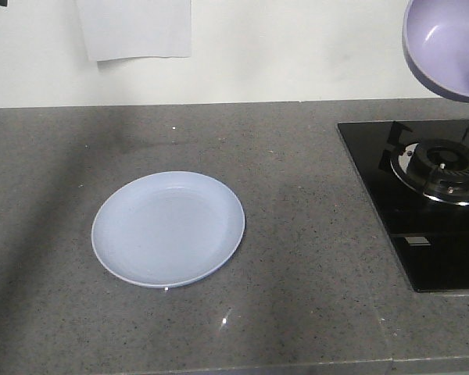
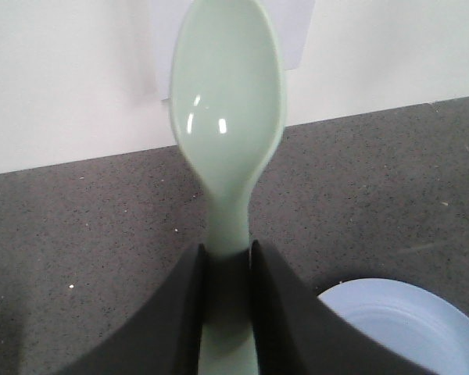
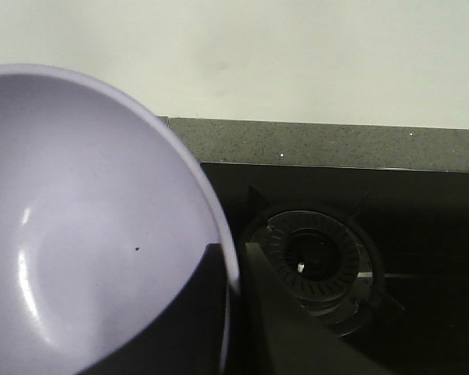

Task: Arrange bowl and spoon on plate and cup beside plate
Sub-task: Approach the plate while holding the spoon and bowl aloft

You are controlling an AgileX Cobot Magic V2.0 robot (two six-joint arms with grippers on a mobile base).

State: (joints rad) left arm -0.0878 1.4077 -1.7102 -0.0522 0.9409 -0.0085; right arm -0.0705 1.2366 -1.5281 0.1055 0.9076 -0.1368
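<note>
Showing left end effector (image 2: pixel 229 262) clenched on spoon (image 2: pixel 228 101), right end effector (image 3: pixel 231 273) grasping bowl (image 3: pixel 86 234) rim above right-hand stove (image 1: pixel 375 195), plate (image 1: pixel 168 229) on tabletop (image 1: pixel 297 305).

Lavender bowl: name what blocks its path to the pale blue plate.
Nothing visible. The lavender plastic bowl hangs in the right gripper above the black hob; only grey countertop lies between it and the empty round pale blue plate.

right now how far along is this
Nothing is placed yet: the plate sits bare. In hand: the left gripper clamps the spoon by its handle; the right gripper pinches the bowl by its rim above the stove. Left: bowl and spoon onto the plate, plus the cup, not in view.
</note>
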